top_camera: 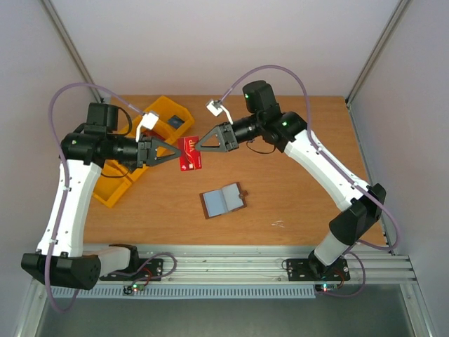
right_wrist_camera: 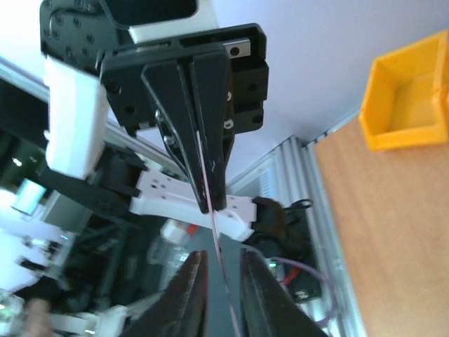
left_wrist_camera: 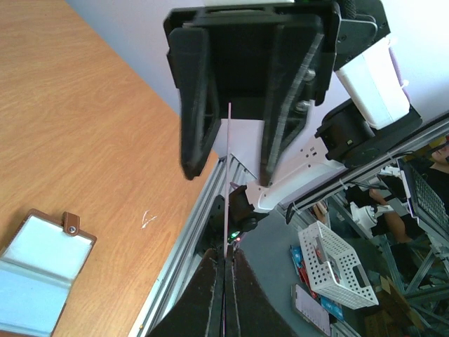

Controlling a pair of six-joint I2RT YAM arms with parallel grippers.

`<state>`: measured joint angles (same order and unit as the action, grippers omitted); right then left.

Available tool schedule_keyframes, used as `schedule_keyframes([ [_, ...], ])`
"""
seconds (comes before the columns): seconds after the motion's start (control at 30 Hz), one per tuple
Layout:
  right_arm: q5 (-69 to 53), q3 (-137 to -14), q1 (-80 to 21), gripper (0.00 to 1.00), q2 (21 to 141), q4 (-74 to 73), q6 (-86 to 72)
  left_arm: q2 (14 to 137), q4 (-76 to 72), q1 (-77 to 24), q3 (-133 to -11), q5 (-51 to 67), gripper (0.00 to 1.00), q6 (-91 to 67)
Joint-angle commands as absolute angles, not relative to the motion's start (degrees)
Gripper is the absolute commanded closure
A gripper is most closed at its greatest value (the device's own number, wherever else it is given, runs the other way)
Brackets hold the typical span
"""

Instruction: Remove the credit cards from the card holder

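The left gripper [top_camera: 174, 156] pinches one edge of the red credit card [top_camera: 188, 156] in mid-air, while the right gripper [top_camera: 199, 145] straddles the opposite edge, jaws spread.

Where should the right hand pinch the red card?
On its free end, squeezing the flat faces, coming from the side opposite the left gripper. The card is up in the air, held at one end by that gripper. The right gripper is open around the other end.
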<state>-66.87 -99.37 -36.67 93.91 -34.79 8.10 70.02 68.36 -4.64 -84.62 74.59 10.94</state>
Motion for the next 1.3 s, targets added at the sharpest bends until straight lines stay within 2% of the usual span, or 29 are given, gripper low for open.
schedule_keyframes([
  [0.0,-70.3,-101.3,-37.4,0.96,95.4,-28.9,1.1,69.2,67.2,-5.0,-84.6,73.4,1.00,10.3],
  [0.1,-69.9,-101.9,-37.1,0.99,96.0,-29.8,-1.7,69.2,65.2,-5.1,-84.8,68.9,1.00,8.0],
  [0.13,-69.0,-102.3,-36.6,0.99,96.4,-30.8,-3.1,69.3,64.8,-5.0,-85.1,65.5,0.90,7.2],
  [0.17,-68.1,-102.6,-35.8,0.99,96.9,-31.8,-5.4,69.5,65.7,-5.0,-86.5,61.6,0.70,6.8],
  [0.2,-67.1,-102.6,-34.6,0.99,97.4,-32.3,-9.0,70.2,67.7,-5.0,-89.2,56.6,0.45,9.6],
  [0.27,-65.5,-100.4,-31.5,0.99,98.2,-30.8,-19.0,72.0,70.3,-5.1,-95.7,46.5,0.29,15.7],
  [0.37,-62.0,-92.9,-28.5,0.99,96.8,-15.7,-36.1,75.3,72.6,-7.2,-106.1,37.0,0.31,23.6],
  [0.5,-58.1,-94.0,-28.3,0.99,97.9,-9.2,-45.2,76.6,78.9,-20.3,-114.0,31.5,0.29,39.7],
  [0.6,-56.0,-94.0,-28.3,0.99,97.9,-7.7,-48.3,75.0,77.3,-25.9,-111.5,26.8,0.27,51.3],
  [0.73,-55.2,-94.6,-28.7,0.99,97.5,-10.9,-46.9,74.5,71.0,-31.5,-106.7,14.4,0.26,63.7],
  [0.87,-55.4,-94.6,-29.6,0.99,97.4,-11.6,-46.3,74.9,59.4,-33.1,-101.4,6.6,0.24,72.4],
  [1.07,-55.2,-94.6,-29.8,0.99,96.7,-11.2,-46.9,76.5,50.2,-33.4,-95.2,1.9,0.22,82.7],
  [1.2,-55.4,-94.3,-30.1,0.99,96.3,-10.5,-47.1,77.5,44.1,-33.4,-93.0,0.2,0.28,83.2],
  [1.23,-55.5,-94.0,-30.1,0.99,96.1,-10.4,-47.1,77.6,44.1,-33.3,-92.9,0.2,0.32,83.2],
  [1.27,-55.4,-93.8,-30.0,0.99,96.0,-10.3,-47.2,77.6,44.3,-33.4,-92.8,0.3,0.42,83.0],
])
